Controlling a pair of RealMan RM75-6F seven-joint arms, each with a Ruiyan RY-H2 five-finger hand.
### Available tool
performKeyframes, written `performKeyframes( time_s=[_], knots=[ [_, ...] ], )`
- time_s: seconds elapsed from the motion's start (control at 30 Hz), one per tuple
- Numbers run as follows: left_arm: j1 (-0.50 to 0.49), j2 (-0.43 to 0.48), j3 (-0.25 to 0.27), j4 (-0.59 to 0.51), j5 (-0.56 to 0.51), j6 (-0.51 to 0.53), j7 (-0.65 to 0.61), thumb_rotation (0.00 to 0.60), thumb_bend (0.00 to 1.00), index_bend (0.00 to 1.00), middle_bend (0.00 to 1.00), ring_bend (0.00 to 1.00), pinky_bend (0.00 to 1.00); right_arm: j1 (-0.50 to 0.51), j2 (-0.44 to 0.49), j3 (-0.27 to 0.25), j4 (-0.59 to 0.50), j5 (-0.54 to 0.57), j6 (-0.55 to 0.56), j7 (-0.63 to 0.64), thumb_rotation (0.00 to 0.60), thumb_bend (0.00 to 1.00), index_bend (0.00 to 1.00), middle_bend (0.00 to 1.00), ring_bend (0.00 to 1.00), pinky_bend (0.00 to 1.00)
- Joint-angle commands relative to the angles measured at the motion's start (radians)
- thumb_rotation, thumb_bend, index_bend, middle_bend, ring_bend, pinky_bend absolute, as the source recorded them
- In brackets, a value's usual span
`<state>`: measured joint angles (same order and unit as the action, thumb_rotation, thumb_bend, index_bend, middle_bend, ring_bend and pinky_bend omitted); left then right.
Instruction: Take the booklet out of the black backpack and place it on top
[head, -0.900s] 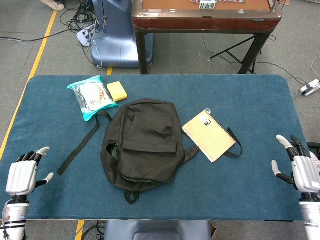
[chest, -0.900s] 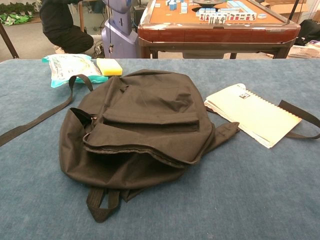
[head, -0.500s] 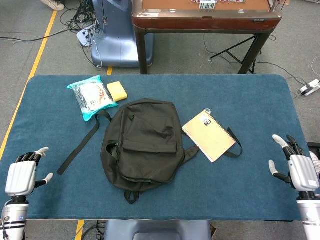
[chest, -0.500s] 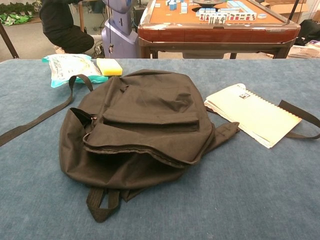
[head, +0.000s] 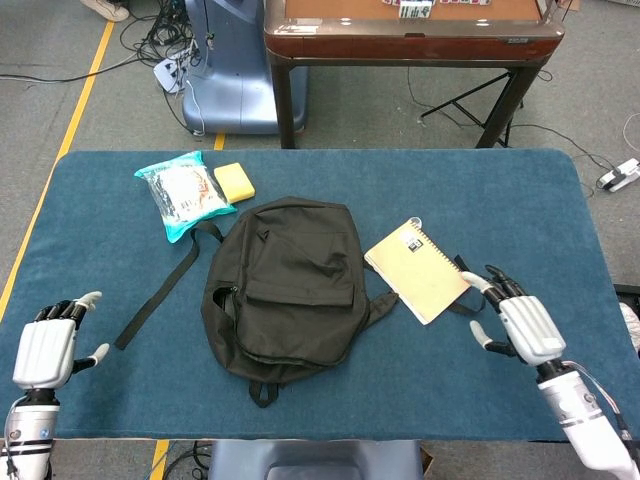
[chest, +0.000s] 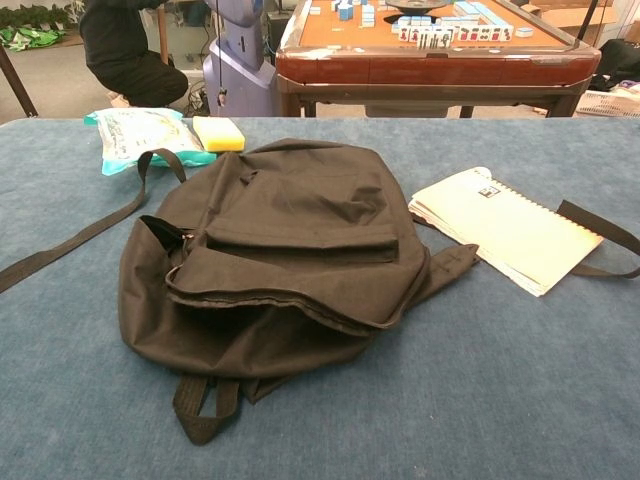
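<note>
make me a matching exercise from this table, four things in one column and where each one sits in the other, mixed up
Things:
1. booklet
2. yellow sponge
3. black backpack
4. right hand

Places:
A. mid-table, lying flat
B. far left, beside the blue packet
C. on the cloth right of the backpack
D. just right of the booklet, open

Pairs: 1-C, 2-B, 3-A, 4-D

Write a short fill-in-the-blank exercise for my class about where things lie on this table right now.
1. The spiral booklet lies on the table, ____ the black backpack.
2. The yellow sponge lies beside a ____ packet.
3. The hand nearest the booklet is the ____ hand.

Missing words: beside; teal; right
</note>
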<state>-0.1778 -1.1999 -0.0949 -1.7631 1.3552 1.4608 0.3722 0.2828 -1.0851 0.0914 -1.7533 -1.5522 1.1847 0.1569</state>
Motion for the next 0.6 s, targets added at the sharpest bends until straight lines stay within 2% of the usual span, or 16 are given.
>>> performKeyframes(
  time_s=[0.03, 0.17, 0.43, 0.6],
  knots=[
    [-0.002, 0.003, 0.004, -0.007, 0.008, -0.002, 0.001, 0.600, 0.18, 0.26, 0.36, 0.28, 0.28, 0.096, -0.035, 0.010, -0.044, -0.001, -0.121, -0.041, 0.600, 0.32, 0.13, 0.20, 0.04, 0.13],
    [-0.006, 0.006, 0.006, -0.017, 0.011, -0.013, -0.004, 0.600, 0.18, 0.26, 0.36, 0.28, 0.28, 0.181, -0.095, 0.029, -0.061, 0.030, -0.225, -0.100, 0.600, 0.23, 0.13, 0.19, 0.04, 0.13],
    [-0.013, 0.007, 0.011, -0.028, 0.023, -0.024, -0.004, 0.600, 0.18, 0.27, 0.36, 0.28, 0.28, 0.318, -0.250, 0.068, -0.057, 0.167, -0.371, -0.225, 0.600, 0.04, 0.11, 0.11, 0.00, 0.13],
    [-0.017, 0.019, 0.015, -0.042, 0.024, -0.040, -0.023, 0.600, 0.18, 0.26, 0.36, 0.28, 0.28, 0.387, -0.349, 0.082, -0.022, 0.257, -0.417, -0.294, 0.600, 0.00, 0.07, 0.08, 0.00, 0.13]
  ],
)
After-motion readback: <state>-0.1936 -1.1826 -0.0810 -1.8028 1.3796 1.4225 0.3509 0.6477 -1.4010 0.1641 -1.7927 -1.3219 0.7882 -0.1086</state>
